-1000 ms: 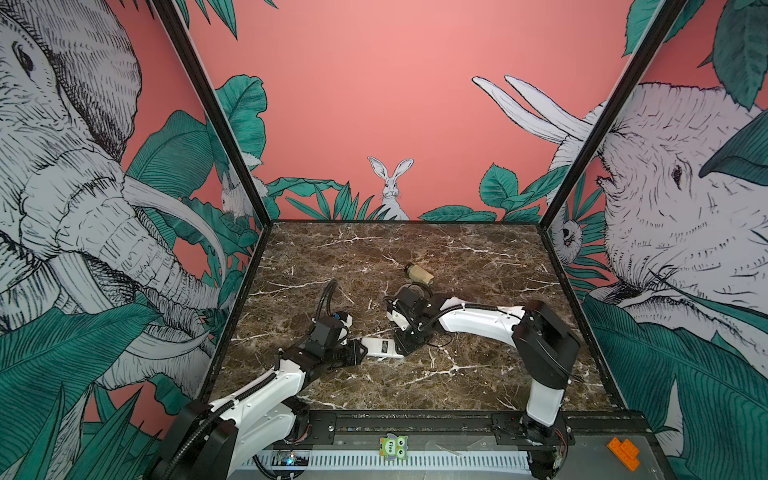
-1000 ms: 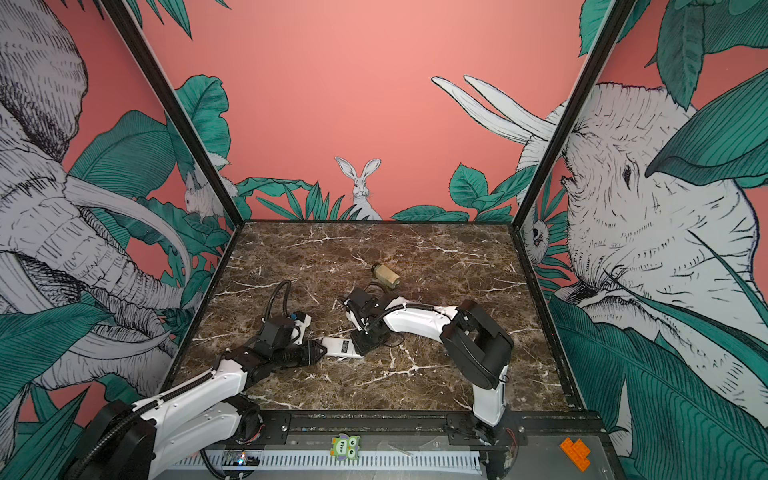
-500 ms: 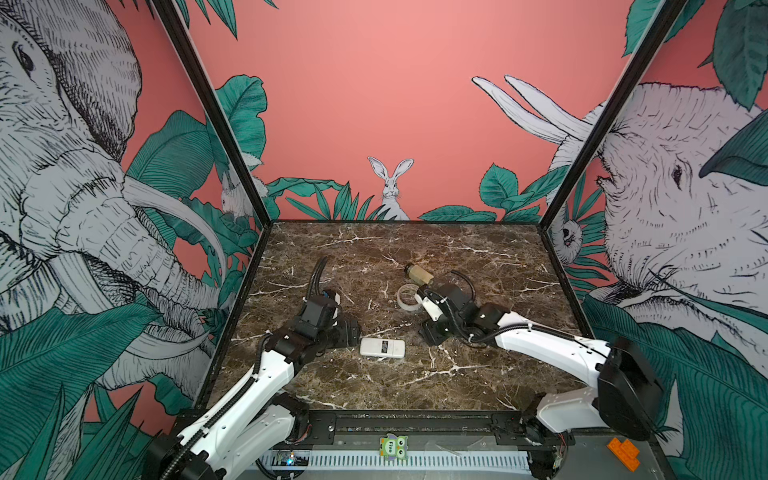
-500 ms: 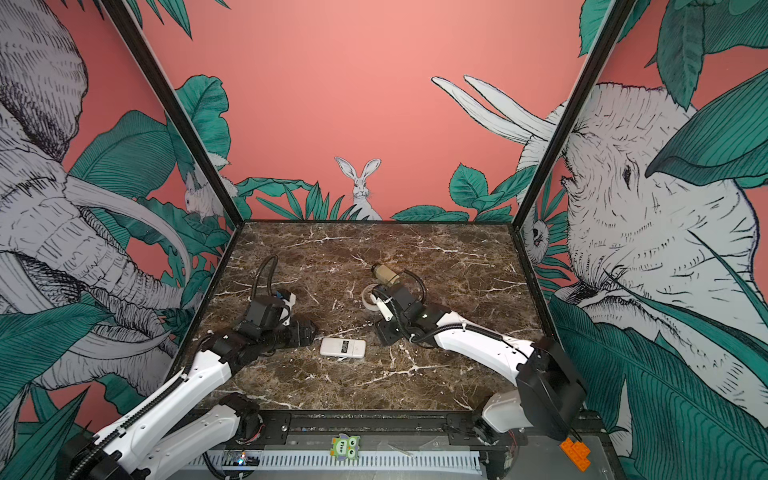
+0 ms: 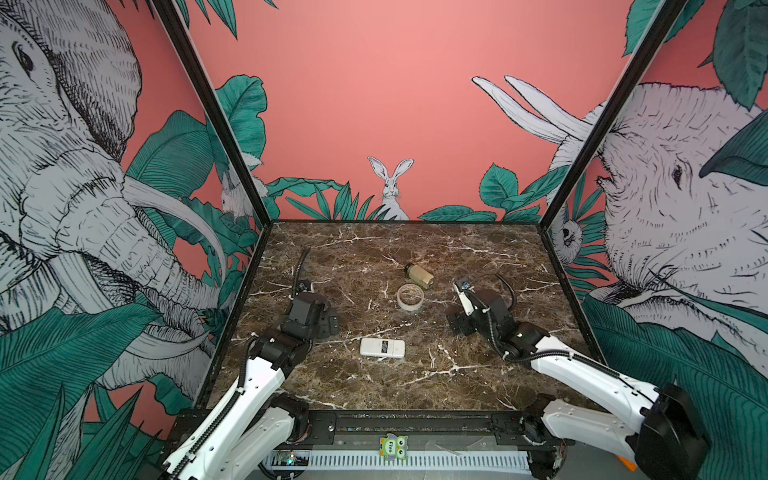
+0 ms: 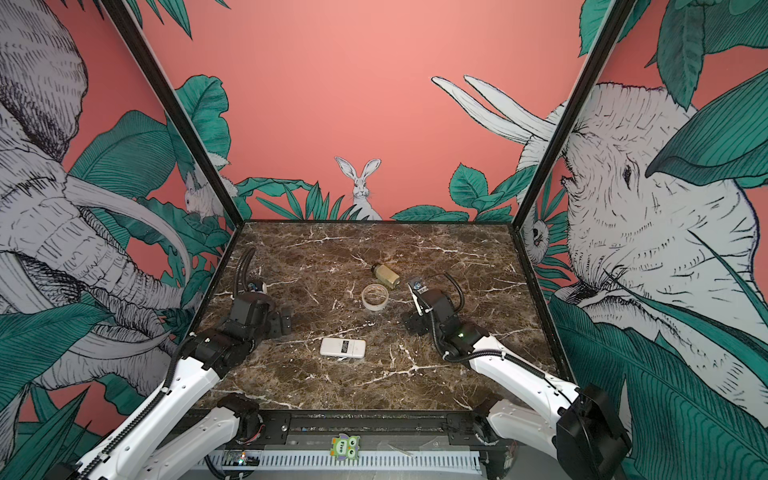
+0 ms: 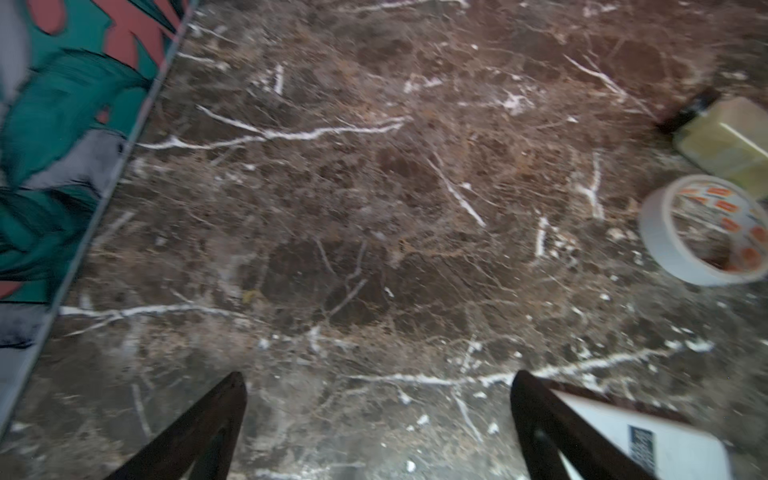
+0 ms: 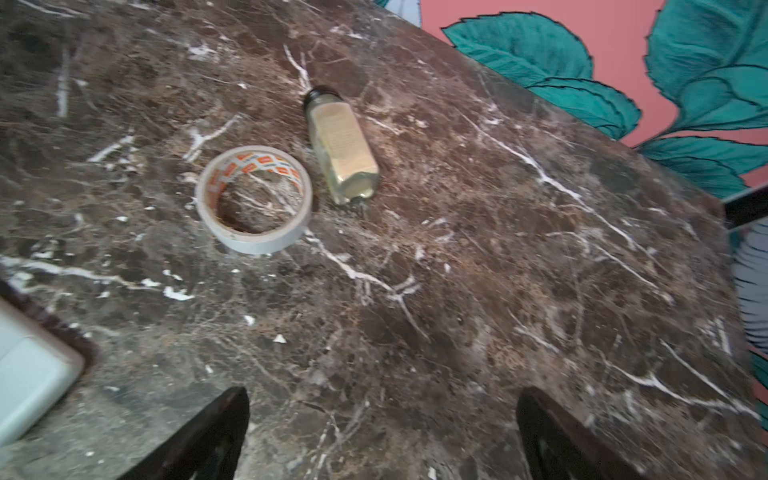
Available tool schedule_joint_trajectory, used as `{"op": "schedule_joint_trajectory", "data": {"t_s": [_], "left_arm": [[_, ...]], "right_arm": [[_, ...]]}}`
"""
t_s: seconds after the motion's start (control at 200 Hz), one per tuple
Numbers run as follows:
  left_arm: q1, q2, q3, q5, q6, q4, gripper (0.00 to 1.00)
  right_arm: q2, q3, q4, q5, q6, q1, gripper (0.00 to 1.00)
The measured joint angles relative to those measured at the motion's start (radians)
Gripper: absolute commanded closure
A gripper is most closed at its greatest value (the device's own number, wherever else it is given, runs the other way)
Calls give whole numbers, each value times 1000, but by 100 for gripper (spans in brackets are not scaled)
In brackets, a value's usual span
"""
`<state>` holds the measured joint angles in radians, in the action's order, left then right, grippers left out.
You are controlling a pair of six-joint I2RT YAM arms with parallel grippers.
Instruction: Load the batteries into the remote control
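The remote control (image 5: 382, 347) (image 6: 343, 348) lies flat on the marble table, white back with dark label facing up, nothing touching it. The batteries do not show in any view. My left gripper (image 5: 329, 325) (image 6: 283, 322) hovers to the remote's left, open and empty. My right gripper (image 5: 458, 326) (image 6: 415, 322) hovers to its right, also open and empty. In the left wrist view the gripper (image 7: 378, 378) frames bare marble, with the remote (image 7: 665, 440) beside one finger. In the right wrist view the gripper (image 8: 382, 392) is over bare marble and a corner of the remote (image 8: 29, 374) shows at the edge.
A white tape roll (image 5: 410, 296) (image 6: 375, 296) (image 7: 702, 232) (image 8: 254, 199) lies behind the remote. A small beige bottle (image 5: 419, 275) (image 6: 385, 274) (image 7: 731, 137) (image 8: 343, 149) lies on its side just beyond it. Printed walls enclose the table on three sides.
Both grippers were at the remote a second ago. They have opened and drawn apart, the left one leftward, the right one rightward. The remote now lies alone.
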<state>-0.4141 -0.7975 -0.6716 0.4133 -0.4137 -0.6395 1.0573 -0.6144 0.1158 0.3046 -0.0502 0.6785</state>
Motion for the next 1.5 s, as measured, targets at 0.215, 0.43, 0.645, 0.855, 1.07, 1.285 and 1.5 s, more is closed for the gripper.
{"op": "schedule_joint_trajectory", "data": {"t_s": [0.215,0.43,0.645,0.855,1.07,1.285,1.5], "left_arm": [[93,-44,81,204,49,114,1],[161,-155,141,306,121,302,1],[186,-261,184,299,270,581,1],[227,-347,323,187,386,922,1],[233,-483,329,73,472,1178,0],[234,-657,327,-32,541,1438,0],[278,-743,322,-121,554,1537,0]], "right_arm": [[-183,117,-140,176,30,-18,1],[-240,245,-355,321,63,-107,1],[-94,277,-503,373,74,-204,1],[50,352,-722,313,142,-275,1],[277,306,-863,260,194,-325,1],[420,296,-1041,265,246,-344,1],[503,305,-1167,279,248,-391,1]]}}
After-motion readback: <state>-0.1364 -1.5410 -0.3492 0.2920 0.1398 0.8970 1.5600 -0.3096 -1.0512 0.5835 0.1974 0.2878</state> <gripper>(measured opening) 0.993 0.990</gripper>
